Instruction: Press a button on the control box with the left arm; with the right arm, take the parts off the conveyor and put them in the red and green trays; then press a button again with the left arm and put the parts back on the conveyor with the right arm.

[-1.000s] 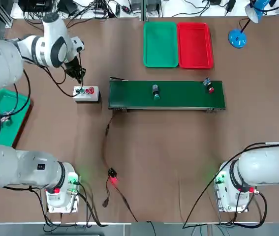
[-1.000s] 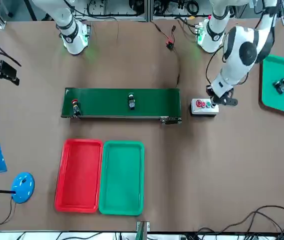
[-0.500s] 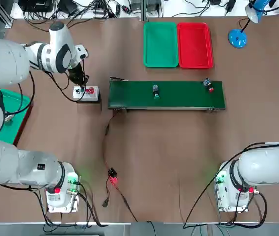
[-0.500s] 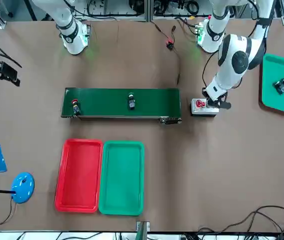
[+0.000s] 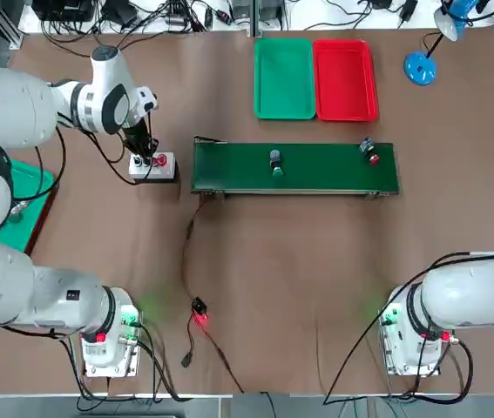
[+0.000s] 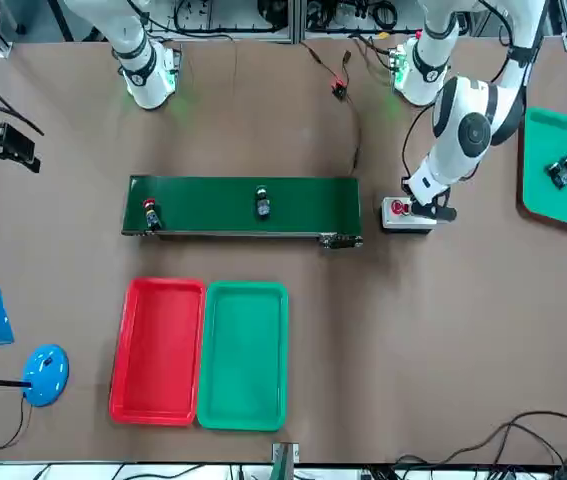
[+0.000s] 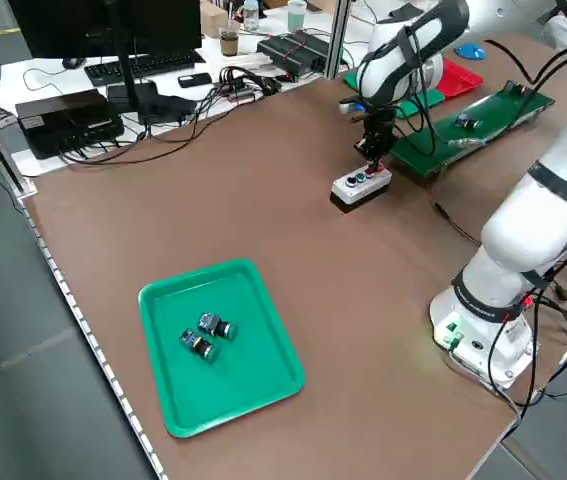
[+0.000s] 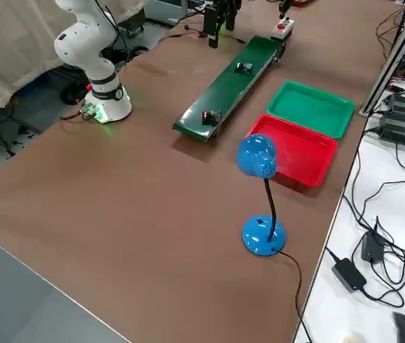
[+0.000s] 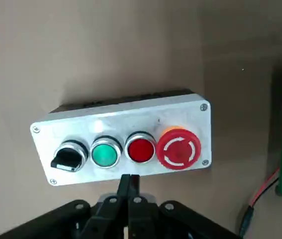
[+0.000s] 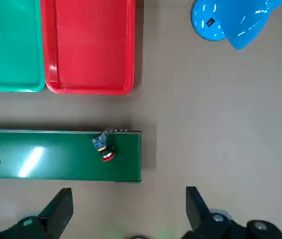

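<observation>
table: brown top [image 5: 273,279] | lamp: blue desk lamp [image 8: 259,161] | bench: white, cables [image 8: 395,214], monitor [image 7: 103,25]

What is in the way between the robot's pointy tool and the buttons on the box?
Nothing visible. The left tool, fingers shut, hangs right over the control box, just beside its red button and green button, with only bare space between.

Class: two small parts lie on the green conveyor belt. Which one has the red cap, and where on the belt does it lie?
The small part with the red cap lies at the end of the long green conveyor belt farthest from the control box; the other part, green-tipped, sits mid-belt.
</observation>
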You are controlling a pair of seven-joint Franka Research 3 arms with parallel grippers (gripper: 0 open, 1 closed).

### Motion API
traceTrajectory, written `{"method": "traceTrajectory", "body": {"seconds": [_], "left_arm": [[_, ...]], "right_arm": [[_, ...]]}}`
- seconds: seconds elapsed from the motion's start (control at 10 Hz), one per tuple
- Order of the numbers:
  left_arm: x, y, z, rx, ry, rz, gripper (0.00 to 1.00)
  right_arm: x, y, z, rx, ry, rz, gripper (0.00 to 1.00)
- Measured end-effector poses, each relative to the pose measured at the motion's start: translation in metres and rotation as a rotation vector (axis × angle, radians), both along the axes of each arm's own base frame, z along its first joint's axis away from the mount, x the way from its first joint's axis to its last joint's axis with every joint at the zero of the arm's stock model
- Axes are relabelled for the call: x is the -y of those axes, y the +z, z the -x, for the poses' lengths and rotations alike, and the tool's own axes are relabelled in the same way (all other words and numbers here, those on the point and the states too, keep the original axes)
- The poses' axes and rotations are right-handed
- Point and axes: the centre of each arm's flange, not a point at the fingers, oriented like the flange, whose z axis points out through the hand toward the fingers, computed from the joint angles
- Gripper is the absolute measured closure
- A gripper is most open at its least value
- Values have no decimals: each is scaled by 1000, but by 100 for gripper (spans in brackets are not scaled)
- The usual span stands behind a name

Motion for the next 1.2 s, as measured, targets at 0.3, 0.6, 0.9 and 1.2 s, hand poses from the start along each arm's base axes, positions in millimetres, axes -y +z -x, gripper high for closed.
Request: {"method": "traceTrajectory", "body": {"seconds": [0.3, 0.6, 0.9, 1.2], "left_arm": [[2, -10, -4, 23, 1, 11, 99], [5, -20, -6, 30, -4, 18, 99], [9, -21, -6, 35, -7, 20, 99], [8, -22, -6, 33, 1, 23, 98]], "right_arm": [[0, 0, 0, 0, 0, 0, 0], [-1, 0, 0, 0, 2, 0, 0], [-5, 0, 0, 0, 9, 0, 0], [-13, 1, 0, 2, 14, 0, 0]]}}
